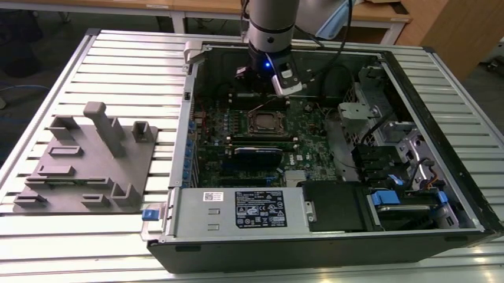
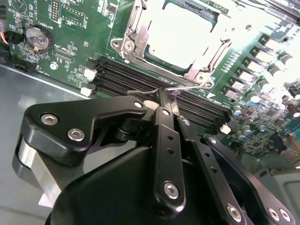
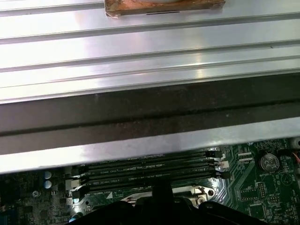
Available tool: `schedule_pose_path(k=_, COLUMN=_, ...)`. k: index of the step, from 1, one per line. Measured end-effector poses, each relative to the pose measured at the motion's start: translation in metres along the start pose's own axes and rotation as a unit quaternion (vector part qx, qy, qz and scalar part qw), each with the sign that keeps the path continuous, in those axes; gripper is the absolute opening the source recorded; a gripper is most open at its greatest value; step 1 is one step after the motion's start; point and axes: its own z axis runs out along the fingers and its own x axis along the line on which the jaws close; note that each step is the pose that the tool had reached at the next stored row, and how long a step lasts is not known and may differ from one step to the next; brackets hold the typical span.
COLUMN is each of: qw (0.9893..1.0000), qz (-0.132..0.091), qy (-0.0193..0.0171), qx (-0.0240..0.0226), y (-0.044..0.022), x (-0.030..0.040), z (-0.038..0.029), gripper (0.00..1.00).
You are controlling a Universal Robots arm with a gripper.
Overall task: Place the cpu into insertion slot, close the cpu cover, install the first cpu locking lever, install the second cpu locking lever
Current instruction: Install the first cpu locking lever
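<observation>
Lever-locking step, seemingly.
Sets clenched gripper point(image 2: 168, 102) on wire lever point(image 2: 183, 86) at slot point(image 2: 123, 45) edge, with cpu point(image 2: 180, 33) in slot under apparently closed cover point(image 2: 139, 29); calls for steady, firm push.

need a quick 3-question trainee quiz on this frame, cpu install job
1. True or false: the cpu lies in the slot.
2. The gripper is over: A) the green board; B) the power supply; C) the drive bays.
3. Fill in: the grey fixture lies outside the case, on the exterior view's ____.
Key: 1 true; 2 A; 3 left.
</observation>
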Motion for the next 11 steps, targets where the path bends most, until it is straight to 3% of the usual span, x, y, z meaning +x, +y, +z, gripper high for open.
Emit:
schedule_pose_path(k=5, qw=1.0, qz=0.003, qy=-0.0005, qx=0.0002, y=0.0004, x=-0.0038, z=0.0046, gripper=0.11)
schedule_pose_path(k=11, qw=0.9996, qz=0.027, qy=-0.0048, qx=0.001, y=0.0002, x=-0.0051, z=0.0088, gripper=0.11)
